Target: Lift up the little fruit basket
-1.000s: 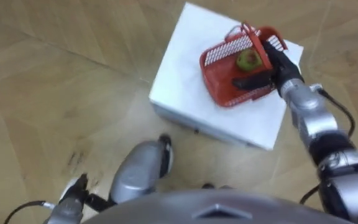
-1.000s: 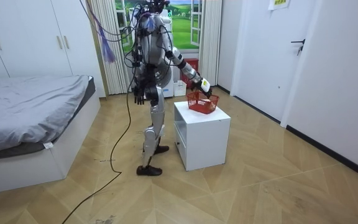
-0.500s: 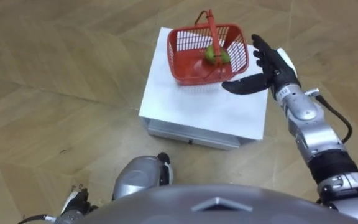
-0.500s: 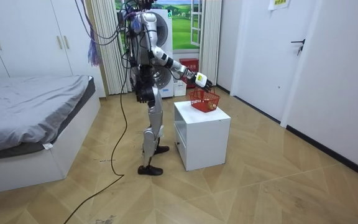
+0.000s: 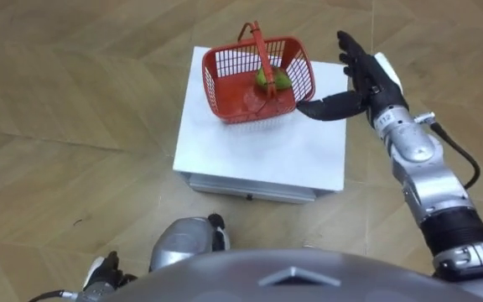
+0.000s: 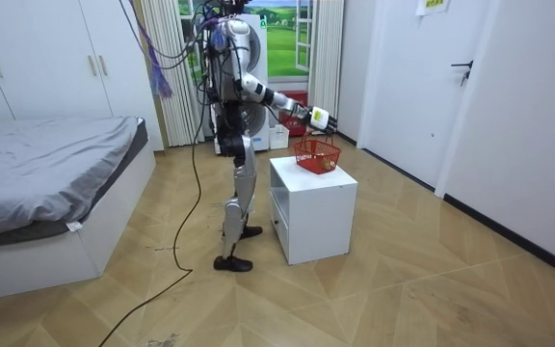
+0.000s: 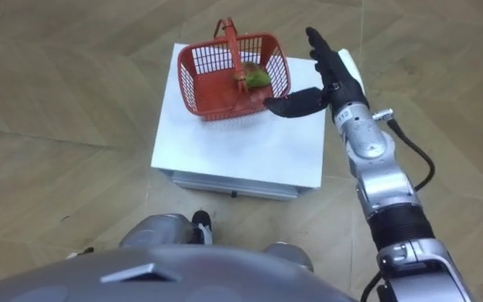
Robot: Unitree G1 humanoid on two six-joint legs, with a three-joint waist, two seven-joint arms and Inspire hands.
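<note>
White cabinet [image 5: 258, 151]: one basket [image 5: 217, 81], one fruit [image 5: 272, 80].

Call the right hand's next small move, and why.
Probably shift the right hand left over the basket and curl it round the handle: the hand is open, beside the basket, and the handle stands upright and free.

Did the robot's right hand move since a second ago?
Yes. Against the white cabinet in the room view, the right hand has lifted up off the red basket and is now open just above it.
</note>
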